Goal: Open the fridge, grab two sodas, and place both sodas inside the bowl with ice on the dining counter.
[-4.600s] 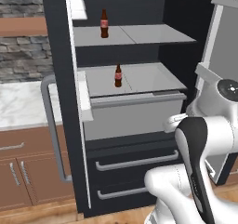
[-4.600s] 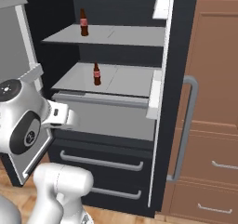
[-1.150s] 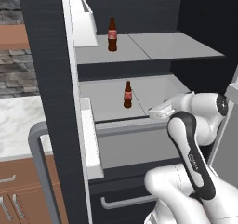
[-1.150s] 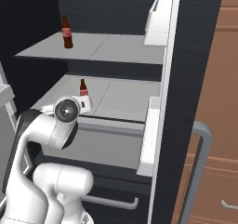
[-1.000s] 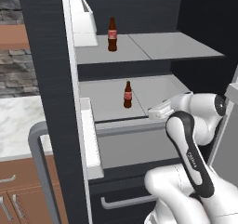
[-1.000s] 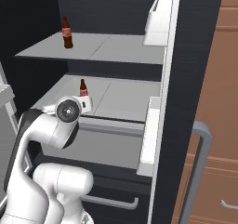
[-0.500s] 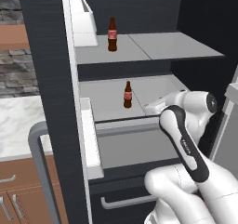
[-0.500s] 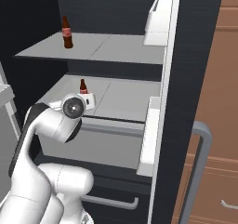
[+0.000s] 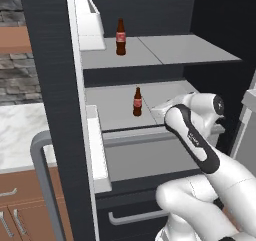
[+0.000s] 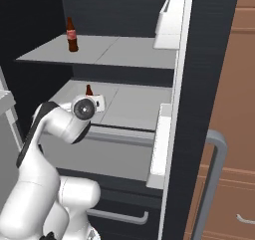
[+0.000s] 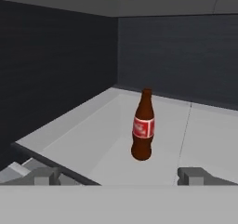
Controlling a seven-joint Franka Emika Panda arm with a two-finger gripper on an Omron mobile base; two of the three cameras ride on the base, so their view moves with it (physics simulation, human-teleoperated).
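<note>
The fridge (image 9: 55, 85) stood open, its grey shelves bare to the base cameras, so the opening step looked done and the first grab was in hand. The gripper (image 11: 119, 175) was levelled at the lower shelf (image 9: 115, 110) with its jaws spread wide and nothing between them; in the hand view its 2 dark fingertips (image 11: 42, 175) flanked a gap that framed the lower soda (image 11: 142, 125), which stood upright on that shelf, near but not yet between the fingers. In my judgement the next move called for a straight advance along the shelf until the bottle's body sat between the pads, then a close around the label, kept low enough not to tip the narrow neck. Counted: 2 sodas in all, the lower one in front of the hand and 1 upper soda (image 9: 120, 37) upright on the upper shelf (image 9: 165, 49), well apart from the arm; 2 shelves showed, and 1 white door bin (image 9: 90, 22) beside the upper shelf.
</note>
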